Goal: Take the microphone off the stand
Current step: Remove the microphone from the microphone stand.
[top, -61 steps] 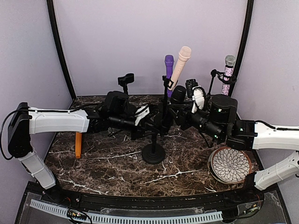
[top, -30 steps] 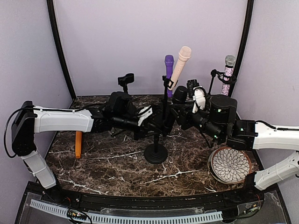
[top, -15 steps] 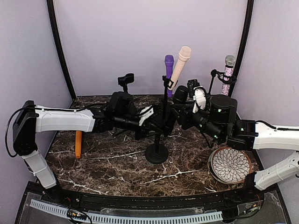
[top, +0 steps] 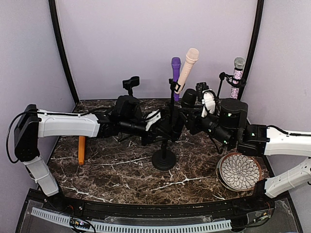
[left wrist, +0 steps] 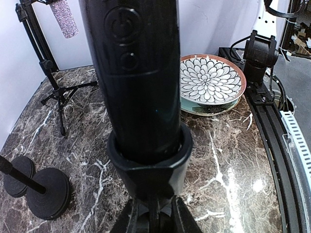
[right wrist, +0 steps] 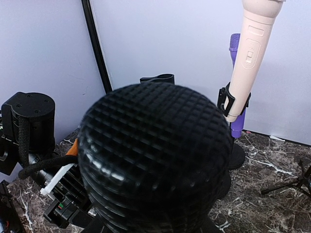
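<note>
At the left edge of the top view, an orange cylindrical object (top: 81,150) is seen lying on the dark marble table (top: 112,172). Further right, close to the back wall, an empty clip stand (top: 130,83) is found. At the centre of the frame, the left gripper (top: 164,128), extended from the left, is closed narrowly on the upright stem of the stand (top: 164,159), just under its clip (left wrist: 148,162). At the bottom edge of the left wrist view, the fingers (left wrist: 130,219) are seen on either side of that stem. The black microphone (top: 187,99) is seated in the clip, slightly tilted; its body fills the middle of the left wrist view and its mesh head fills the right wrist view. Behind it, a purple microphone (top: 175,67) and a beige microphone (top: 188,63) are held in stands of their own. Just right of centre, the right gripper (top: 191,115) is closed part-way on the black microphone's body below the head, though the contact itself is largely hidden by that head. At the upper right, a glittery microphone (top: 238,73) is clipped to a tripod, and at the lower right a patterned plate (top: 239,171) is set on the table.
</note>
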Robot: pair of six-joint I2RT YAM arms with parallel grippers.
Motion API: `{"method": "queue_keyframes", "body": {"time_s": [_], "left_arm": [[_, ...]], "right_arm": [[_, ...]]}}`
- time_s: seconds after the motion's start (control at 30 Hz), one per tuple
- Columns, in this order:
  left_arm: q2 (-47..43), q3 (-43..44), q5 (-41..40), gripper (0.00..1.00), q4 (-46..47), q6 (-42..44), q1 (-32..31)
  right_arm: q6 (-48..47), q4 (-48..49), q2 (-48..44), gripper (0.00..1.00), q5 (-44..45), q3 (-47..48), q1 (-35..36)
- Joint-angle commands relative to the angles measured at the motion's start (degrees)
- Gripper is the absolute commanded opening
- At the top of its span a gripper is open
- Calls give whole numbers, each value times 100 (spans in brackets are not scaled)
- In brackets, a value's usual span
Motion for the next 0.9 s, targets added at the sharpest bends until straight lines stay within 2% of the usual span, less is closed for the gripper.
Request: {"method": "queue_keyframes", "body": {"time_s": [0.0,0.67,0.87], "left_arm": [[395,-392,-405,0,-1595,378,31],[413,-352,-439,0,-1628,387,19],[341,-242,-332,0,-1591,146,10]], "right_arm": [[-265,1549,-642,0,1082,495,-164],[-373,1499,-715,0,1215,519,-164],[-432,1467,-792,0,1355,450,-162]]}}
